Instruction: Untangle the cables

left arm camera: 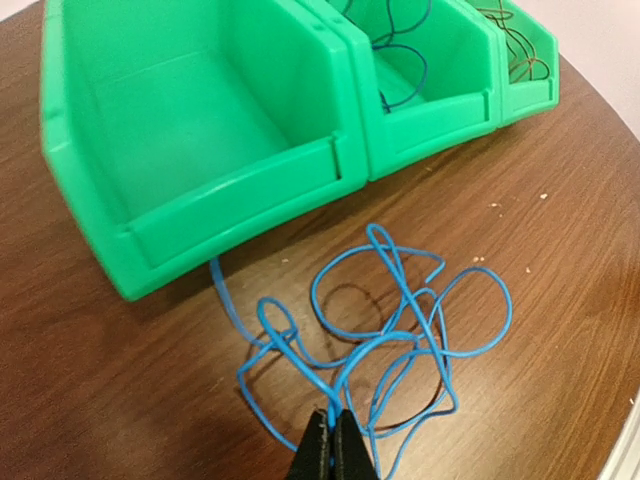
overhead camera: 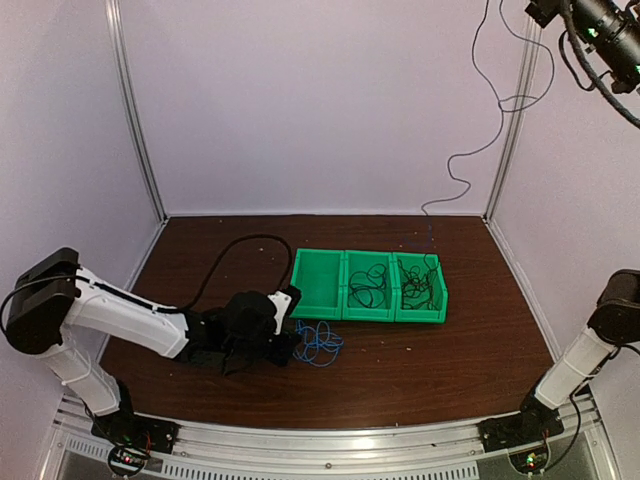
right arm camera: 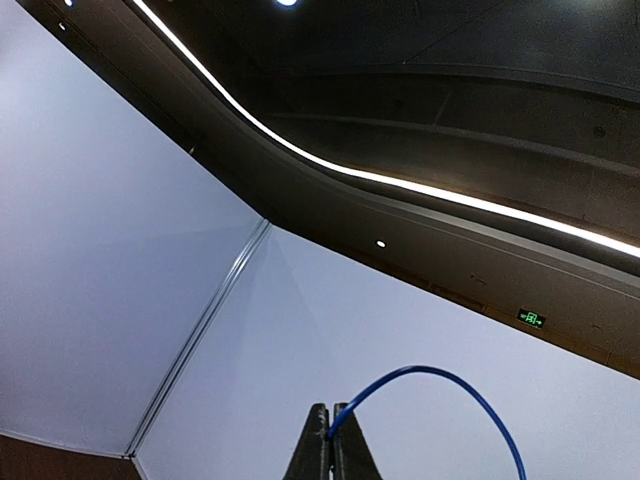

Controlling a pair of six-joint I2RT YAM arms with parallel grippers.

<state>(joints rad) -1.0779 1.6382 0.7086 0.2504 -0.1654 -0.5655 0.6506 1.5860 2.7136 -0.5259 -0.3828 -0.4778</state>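
A loose tangle of blue cables (overhead camera: 318, 342) lies on the brown table just in front of the green bins. In the left wrist view its loops (left arm camera: 381, 334) spread over the wood, one strand running under the left bin's front edge. My left gripper (left arm camera: 331, 415) is shut on strands at the tangle's near side; from above it (overhead camera: 285, 335) sits low at the tangle's left. My right gripper (right arm camera: 329, 408) points up at the ceiling, shut on the end of a blue cable (right arm camera: 430, 369) that arcs off to the right. The top view does not show this gripper.
Three joined green bins (overhead camera: 344, 300) stand mid-table. The left bin (left arm camera: 230, 215) is empty, while the middle (overhead camera: 368, 285) and right (overhead camera: 420, 288) bins hold dark cables. The right arm (overhead camera: 590, 350) stands raised high at the table's right edge. The blue cable in my right gripper hangs down in front of the back wall (overhead camera: 470, 150).
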